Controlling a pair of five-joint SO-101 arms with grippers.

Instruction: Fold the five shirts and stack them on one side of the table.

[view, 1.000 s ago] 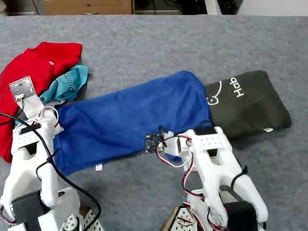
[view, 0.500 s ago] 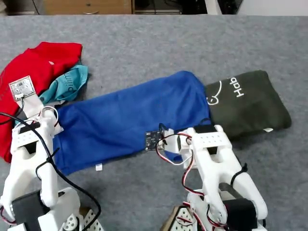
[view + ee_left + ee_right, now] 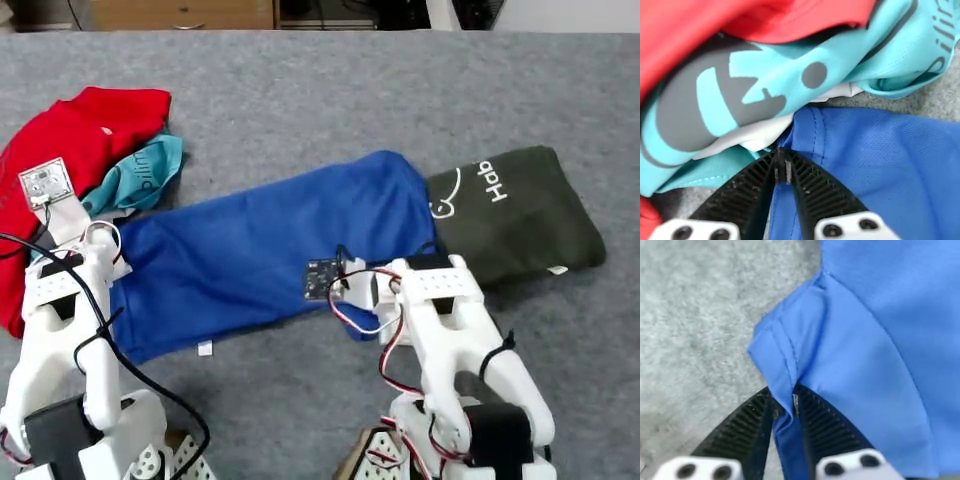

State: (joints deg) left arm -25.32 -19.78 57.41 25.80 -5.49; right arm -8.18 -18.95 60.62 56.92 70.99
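**Both grippers pinch the blue shirt, fold in hand**

The blue shirt point(image 3: 270, 250) lies stretched in a long strip across the grey table point(image 3: 300, 80). The left gripper point(image 3: 781, 169) is closed on the hem at one end. The right gripper point(image 3: 790, 402) is clamped tight on a bunched hem at the other end.

The step looks like folding this shirt. The next move probably calls for lifting one held end and carrying it over the other, keeping the cloth taut.

A dark shirt point(image 3: 515, 215), already folded, lies against the blue shirt's right-gripper end. A red shirt point(image 3: 80, 130) and a teal shirt point(image 3: 140, 175) lie heaped at its left-gripper end, close enough to snag.

A white sliver point(image 3: 765, 137) beside the teal cloth may be lining or another shirt. I cannot tell which, and no fifth shirt can be made out. The right arm hides part of the blue shirt's edge.
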